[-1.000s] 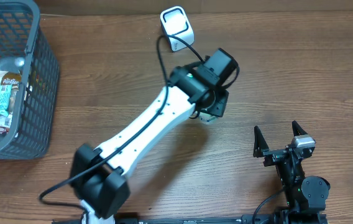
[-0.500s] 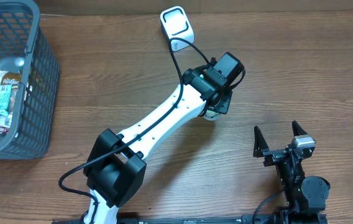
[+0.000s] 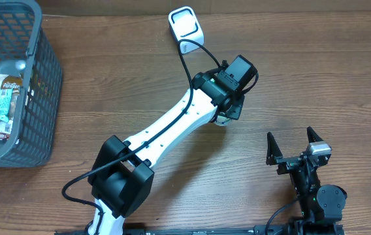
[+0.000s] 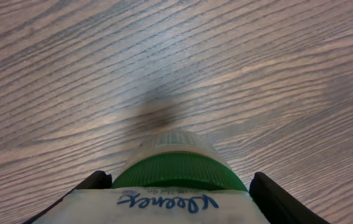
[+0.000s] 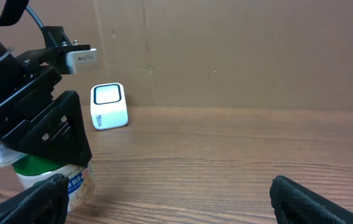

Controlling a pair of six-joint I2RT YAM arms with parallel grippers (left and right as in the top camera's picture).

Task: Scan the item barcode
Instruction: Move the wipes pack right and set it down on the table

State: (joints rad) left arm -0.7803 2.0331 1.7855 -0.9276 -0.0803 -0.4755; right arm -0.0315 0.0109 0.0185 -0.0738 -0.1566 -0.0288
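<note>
One canister (image 4: 171, 167), green-lidded, sits clamped in the left gripper (image 4: 179, 186), below the top-centre scanner (image 3: 185, 25), probably ready for scanning; the right gripper (image 3: 294, 145) rests, jaws apart.

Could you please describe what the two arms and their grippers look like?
The left arm is a long white link between bulky black joints, with a thin black cable looping off it. The right arm is black; the right gripper has two pointed black fingers.

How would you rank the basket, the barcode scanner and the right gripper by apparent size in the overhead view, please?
1. Grey basket, clearly largest.
2. Right gripper, jaws spread open.
3. White barcode scanner, clearly smallest.
</note>
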